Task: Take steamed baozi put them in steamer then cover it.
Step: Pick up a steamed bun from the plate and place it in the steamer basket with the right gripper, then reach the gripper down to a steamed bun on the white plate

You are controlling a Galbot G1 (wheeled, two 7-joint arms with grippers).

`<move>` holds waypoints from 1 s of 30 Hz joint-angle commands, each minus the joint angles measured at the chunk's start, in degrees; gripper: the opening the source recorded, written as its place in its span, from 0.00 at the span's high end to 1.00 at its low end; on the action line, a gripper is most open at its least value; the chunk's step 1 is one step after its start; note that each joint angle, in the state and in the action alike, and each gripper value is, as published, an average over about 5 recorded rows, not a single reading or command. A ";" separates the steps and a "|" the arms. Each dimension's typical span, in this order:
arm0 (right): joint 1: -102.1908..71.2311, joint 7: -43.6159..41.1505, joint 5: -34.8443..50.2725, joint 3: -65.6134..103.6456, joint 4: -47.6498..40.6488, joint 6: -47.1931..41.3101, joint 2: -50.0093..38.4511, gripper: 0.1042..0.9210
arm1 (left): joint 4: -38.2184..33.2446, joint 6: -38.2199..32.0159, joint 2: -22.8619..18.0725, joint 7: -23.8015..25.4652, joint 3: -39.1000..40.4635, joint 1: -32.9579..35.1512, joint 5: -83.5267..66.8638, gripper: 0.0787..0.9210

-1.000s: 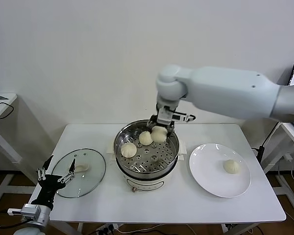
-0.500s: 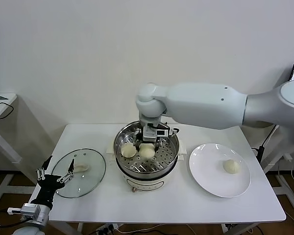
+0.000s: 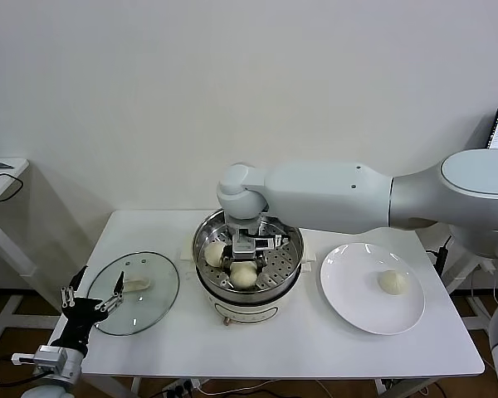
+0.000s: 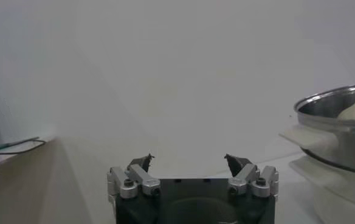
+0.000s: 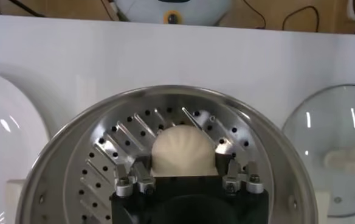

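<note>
**A:** Grippers first, what do you see near you?

**B:** Your left gripper [image 3: 91, 303] sits parked at the table's [image 3: 315, 340] seven o'clock corner, fingers spread, empty, beside the cover [image 3: 134, 292].

**A:** And the right?

**B:** Your right gripper [image 5: 185, 159] is down inside the steamer [image 3: 289, 267] at table centre, fingers closed around a baozi [image 5: 182, 148] on the perforated tray. Another bun [image 3: 214, 254] lies at its ten o'clock. One more [image 3: 393, 282] waits on the plate [image 3: 349, 290] at three o'clock.
</note>
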 commanded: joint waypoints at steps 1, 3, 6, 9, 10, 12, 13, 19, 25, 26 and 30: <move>-0.83 -0.27 -0.24 -0.05 -0.01 -0.17 0.57 0.29 | 0.04 0.03 0.00 0.02 0.02 -0.02 0.00 0.12; -0.86 -0.05 -0.39 -0.05 -0.03 -0.21 0.53 0.27 | 0.00 0.03 -0.03 0.01 0.02 0.00 0.01 0.12; -0.45 0.26 -0.27 0.13 0.28 -0.42 0.07 0.19 | -0.13 0.04 -0.08 0.00 -0.05 0.09 0.01 0.12; 1.29 0.24 0.64 0.71 1.22 -0.90 -1.22 0.13 | -0.45 0.07 -0.12 -0.06 -0.11 0.25 0.01 0.12; 2.12 0.22 1.08 1.00 1.59 -1.11 -1.92 0.13 | -0.59 0.08 -0.13 -0.08 -0.12 0.30 0.01 0.12; 4.34 0.09 2.40 1.73 2.48 -1.59 -3.88 0.12 | -0.96 0.11 -0.18 -0.15 -0.10 0.44 0.01 0.12; 5.67 -0.08 3.34 1.96 3.01 -1.90 -5.16 0.12 | -1.14 0.13 -0.21 -0.18 -0.08 0.52 0.01 0.12; 14.58 -3.23 13.14 0.60 8.07 -6.76 -17.38 0.12 | -2.43 0.23 -0.29 -0.42 0.09 1.15 0.11 0.12; 17.25 -8.93 18.71 -1.73 10.00 -20.85 -32.35 0.12 | -3.30 0.33 -0.08 -0.68 0.55 1.51 0.36 0.12; 16.64 -9.76 19.02 -1.85 9.62 -23.12 -34.80 0.12 | -3.39 0.31 -0.09 -0.70 0.66 1.55 0.40 0.12; 12.52 -11.75 18.61 -0.79 6.98 -29.65 -42.17 0.12 | -3.40 0.21 -0.12 -0.72 1.18 1.69 0.68 0.12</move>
